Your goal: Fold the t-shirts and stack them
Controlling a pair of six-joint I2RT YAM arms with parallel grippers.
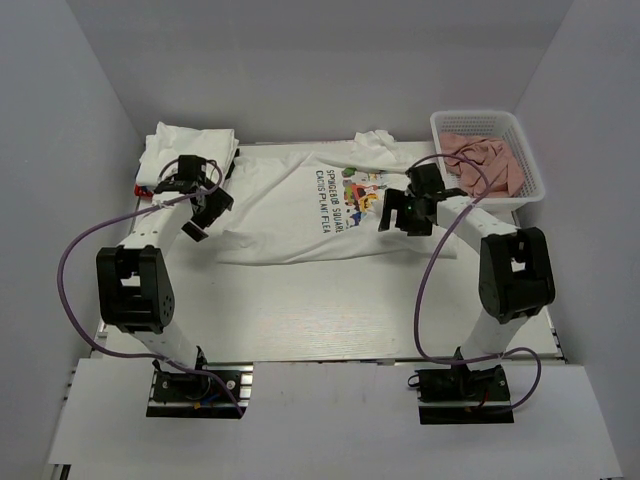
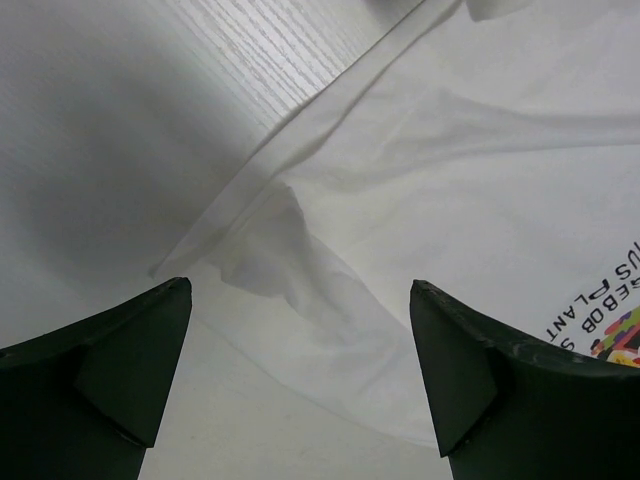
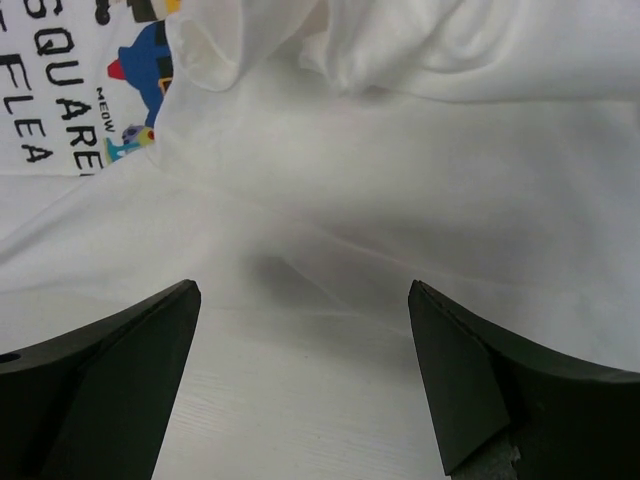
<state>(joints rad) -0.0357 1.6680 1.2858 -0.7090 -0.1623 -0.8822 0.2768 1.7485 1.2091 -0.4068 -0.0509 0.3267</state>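
Note:
A large white t-shirt (image 1: 290,210) with a colourful cartoon print and dark lettering lies spread on the table, its far right part bunched up. More white t-shirts (image 1: 190,148) lie folded in a pile at the back left. My left gripper (image 1: 203,217) hangs open over the spread shirt's left edge, and in the left wrist view the left gripper (image 2: 300,284) has a rumpled corner of the shirt's hem below its fingers. My right gripper (image 1: 402,222) is open above the shirt's right side. In the right wrist view the right gripper (image 3: 303,285) holds nothing, with the shirt's print and bunched fabric just beyond.
A white plastic basket (image 1: 530,160) holding salmon-pink cloths (image 1: 480,158) stands at the back right. A small red object (image 1: 141,188) sits by the folded pile. Grey walls close in three sides. Bare white table (image 1: 330,310) lies between the shirt and the arm bases.

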